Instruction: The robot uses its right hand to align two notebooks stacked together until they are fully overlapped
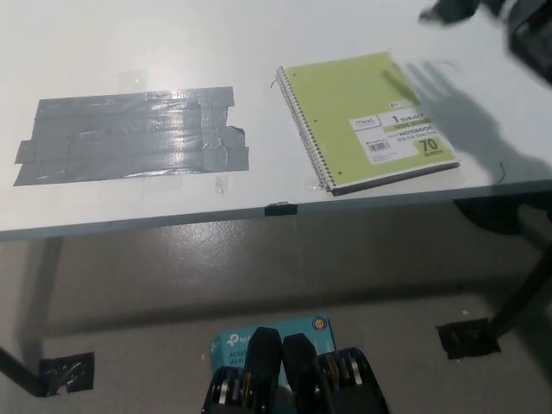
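Green notebook [366,116] flat on white tabletop [259,52], well below-left of blurred black right robot hand [453,10] at top edge, its opening cannot be told

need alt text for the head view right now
A green spiral notebook lies near the white table's front edge, with grey tape stuck to its left. The black right hand is blurred at the top right edge, its shadow falling on the notebook.
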You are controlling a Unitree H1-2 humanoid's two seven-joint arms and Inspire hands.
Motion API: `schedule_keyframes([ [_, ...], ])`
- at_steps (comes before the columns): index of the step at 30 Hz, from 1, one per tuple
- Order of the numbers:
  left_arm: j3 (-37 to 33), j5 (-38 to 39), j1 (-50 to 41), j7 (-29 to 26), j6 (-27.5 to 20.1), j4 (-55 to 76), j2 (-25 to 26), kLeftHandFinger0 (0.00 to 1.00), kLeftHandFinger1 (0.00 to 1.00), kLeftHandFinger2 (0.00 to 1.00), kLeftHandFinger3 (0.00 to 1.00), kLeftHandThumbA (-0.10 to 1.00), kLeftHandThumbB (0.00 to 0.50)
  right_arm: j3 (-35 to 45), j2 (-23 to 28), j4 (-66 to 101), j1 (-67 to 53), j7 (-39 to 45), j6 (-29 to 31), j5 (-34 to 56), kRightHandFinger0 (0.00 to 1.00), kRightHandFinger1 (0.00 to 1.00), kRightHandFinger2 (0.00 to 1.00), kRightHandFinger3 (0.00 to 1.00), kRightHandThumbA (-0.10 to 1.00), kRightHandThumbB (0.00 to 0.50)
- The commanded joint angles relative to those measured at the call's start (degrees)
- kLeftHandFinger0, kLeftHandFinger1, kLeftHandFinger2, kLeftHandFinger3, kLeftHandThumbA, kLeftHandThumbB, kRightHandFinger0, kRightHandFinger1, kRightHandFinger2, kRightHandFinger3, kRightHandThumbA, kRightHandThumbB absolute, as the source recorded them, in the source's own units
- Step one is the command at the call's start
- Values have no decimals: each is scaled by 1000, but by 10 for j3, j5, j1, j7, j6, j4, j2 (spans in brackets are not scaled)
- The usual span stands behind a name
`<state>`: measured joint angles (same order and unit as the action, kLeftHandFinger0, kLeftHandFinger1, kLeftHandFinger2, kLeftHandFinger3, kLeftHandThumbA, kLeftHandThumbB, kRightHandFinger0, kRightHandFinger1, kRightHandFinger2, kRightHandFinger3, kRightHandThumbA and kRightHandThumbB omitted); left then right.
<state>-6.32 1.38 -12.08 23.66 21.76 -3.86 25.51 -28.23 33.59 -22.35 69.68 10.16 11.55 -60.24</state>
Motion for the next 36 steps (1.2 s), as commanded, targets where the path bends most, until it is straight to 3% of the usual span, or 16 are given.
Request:
schedule_keyframes([
  [1, 4, -5, -13, 2, -16, 5, 21, 691, 625, 659, 1000, 1000, 500, 92, 64, 113, 11, 93, -26, 124, 1000, 1000, 1000, 1000, 1000, 263],
  [7, -5, -18, -12, 2, -14, -1, 26, 682, 644, 686, 1000, 1000, 500, 314, 173, 314, -162, 116, -111, 251, 1000, 1000, 1000, 1000, 1000, 207],
  [9, -7, -18, -11, 5, -12, -2, 27, 687, 644, 689, 1000, 1000, 500, 389, 185, 370, -245, 112, -130, 278, 1000, 1000, 1000, 1000, 1000, 225],
  [12, -5, -15, -13, 5, -20, -10, 23, 679, 628, 702, 1000, 1000, 500, 558, 144, 494, -458, 107, -166, 301, 1000, 1000, 1000, 1000, 1000, 245],
  [13, -3, -14, -12, 5, -22, -12, 23, 676, 626, 703, 1000, 1000, 500, 554, 144, 495, -456, 106, -168, 302, 1000, 1000, 1000, 1000, 1000, 248],
  [15, 3, -9, -16, 1, -21, -7, 20, 692, 625, 702, 1000, 1000, 500, 624, 79, 536, -601, 60, -143, 308, 1000, 1000, 1000, 1000, 1000, 204],
  [17, 4, -10, -12, -3, -26, -16, 17, 674, 599, 712, 1000, 1000, 500, 631, 43, 524, -682, 31, -110, 312, 1000, 1000, 1000, 1000, 1000, 184],
  [20, 9, -9, -15, -4, -39, -20, 19, 629, 603, 720, 1000, 1000, 500, 610, -12, 512, -777, 32, -120, 296, 1000, 1000, 1000, 1000, 1000, 279],
  [21, 9, -11, -16, -5, -44, -20, 19, 629, 604, 716, 1000, 1000, 500, 603, -23, 500, -794, 28, -113, 292, 1000, 1000, 1000, 1000, 1000, 279],
  [25, 15, -11, -7, -11, -42, -27, 17, 632, 598, 702, 1000, 1000, 500, 536, -83, 378, -853, -26, -44, 251, 1000, 1000, 1000, 1000, 1000, 246],
  [28, 21, -9, -4, -10, -38, -26, 15, 630, 606, 704, 1000, 1000, 500, 505, -99, 296, -864, -39, -13, 253, 1000, 1000, 1000, 1000, 1000, 189],
  [31, 24, -9, 2, -10, -44, -34, 13, 613, 572, 700, 1000, 1000, 500, 485, -102, 231, -859, -42, -4, 253, 1000, 1000, 1000, 1000, 1000, 185],
  [32, 25, -10, 4, -11, -46, -36, 12, 597, 562, 693, 1000, 1000, 500, 471, -98, 208, -855, -28, -26, 243, 1000, 1000, 1000, 1000, 1000, 213],
  [34, 27, -12, 3, -16, -44, -35, 10, 616, 566, 678, 1000, 1000, 500, 449, -81, 147, -847, 21, -39, 280, 1000, 1000, 1000, 1000, 1000, 175],
  [35, 29, -12, 2, -17, -35, -29, 9, 633, 583, 674, 1000, 1000, 500, 443, -67, 130, -842, 87, -82, 322, 1000, 1000, 1000, 1000, 963, 98],
  [36, 30, -9, 4, -17, -29, -27, 8, 636, 595, 680, 1000, 1000, 500, 430, -50, 128, -838, 139, -123, 336, 1000, 1000, 1000, 1000, 873, 118],
])
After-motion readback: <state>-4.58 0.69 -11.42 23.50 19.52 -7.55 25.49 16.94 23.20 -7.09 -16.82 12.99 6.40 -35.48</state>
